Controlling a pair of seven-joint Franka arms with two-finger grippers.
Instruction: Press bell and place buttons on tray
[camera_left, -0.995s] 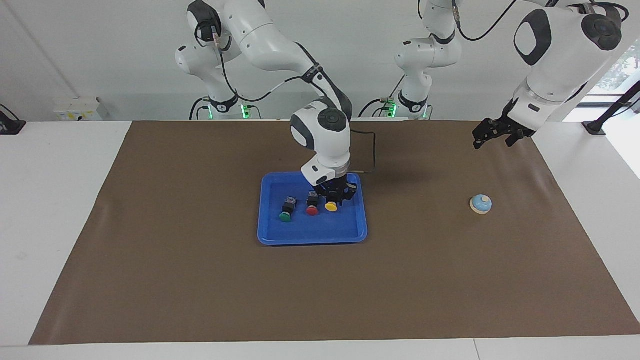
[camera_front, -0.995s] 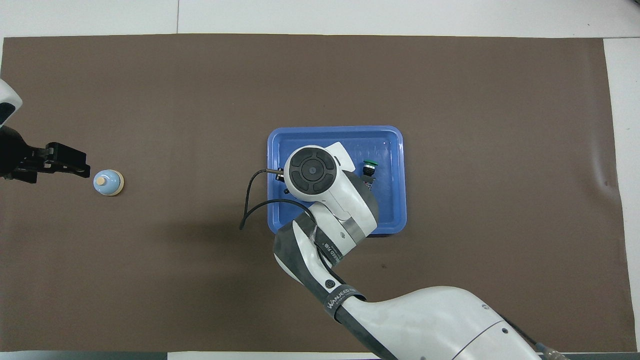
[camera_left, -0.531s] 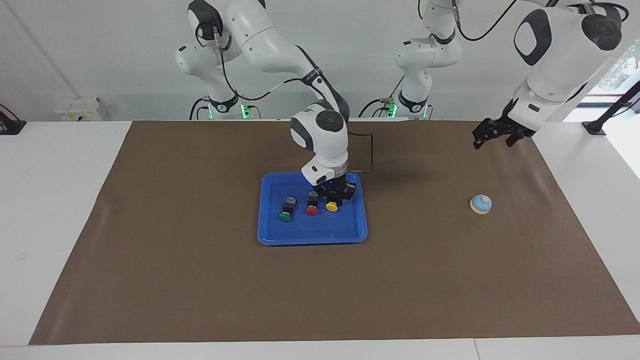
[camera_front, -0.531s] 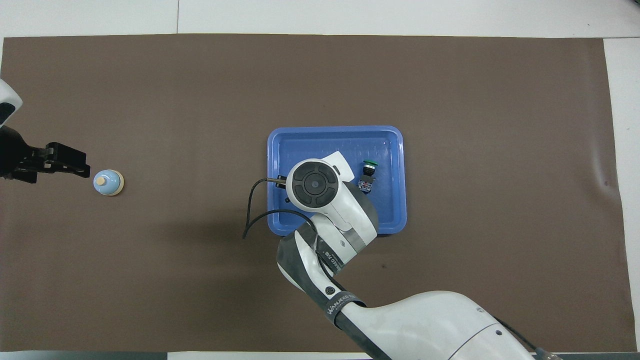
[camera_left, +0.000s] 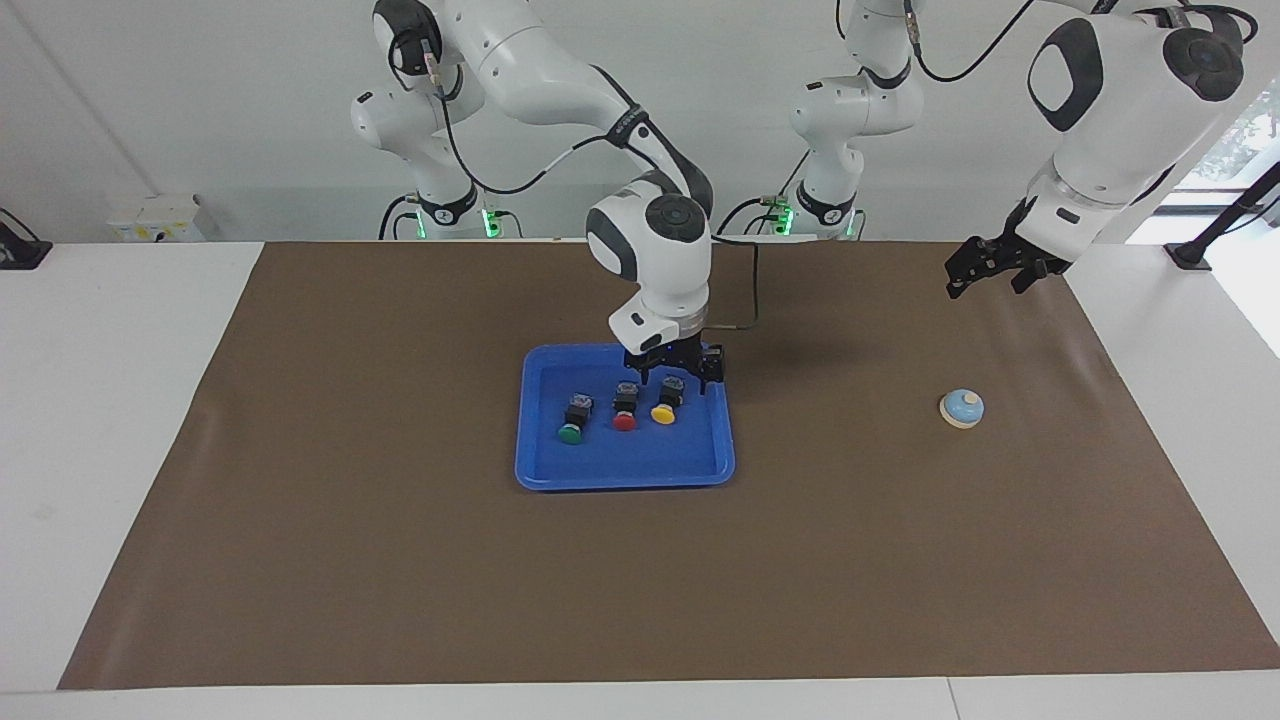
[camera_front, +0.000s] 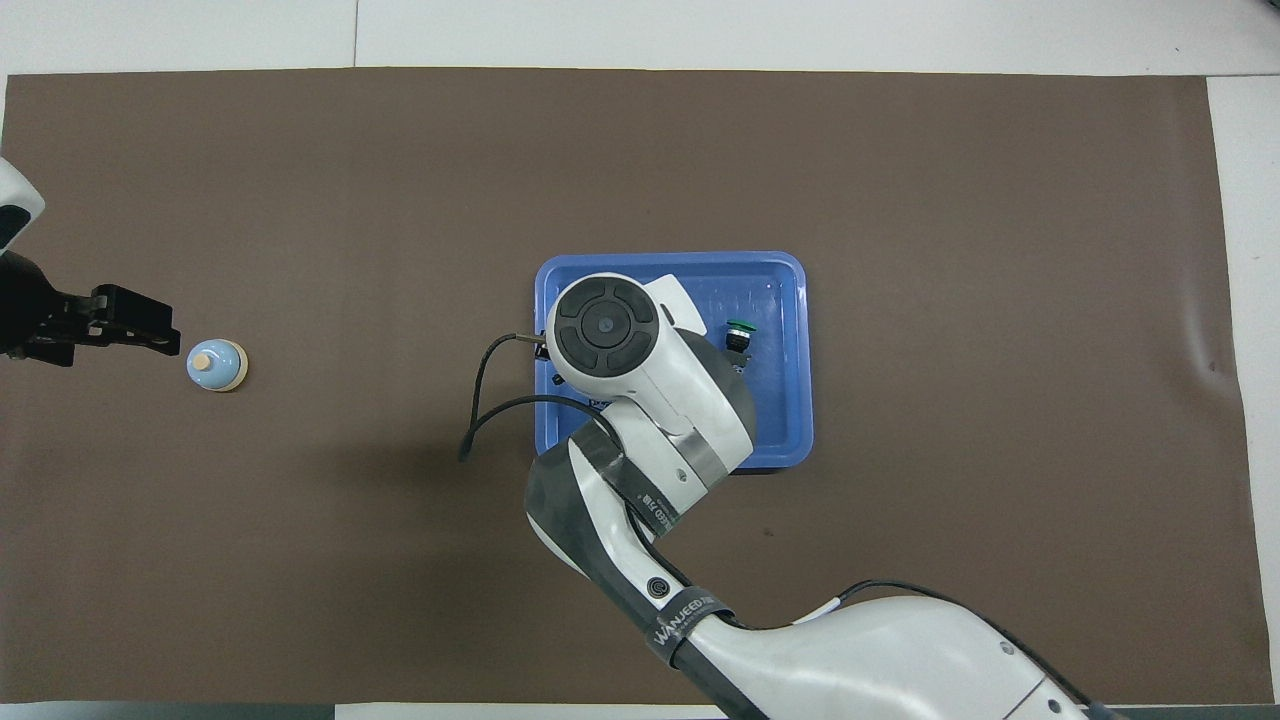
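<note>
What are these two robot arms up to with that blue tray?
The right gripper hangs open just above the yellow button, which lies in the blue tray beside the red button and green button. All three sit loose in the tray. The left gripper waits open in the air toward its own end of the table, with the little bell on the mat there.

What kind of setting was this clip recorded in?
Most likely a robotics lab test bench: two white robot arms fixed at a white table, a plain brown mat as work surface, and only small props, a blue tray and a bell.
</note>
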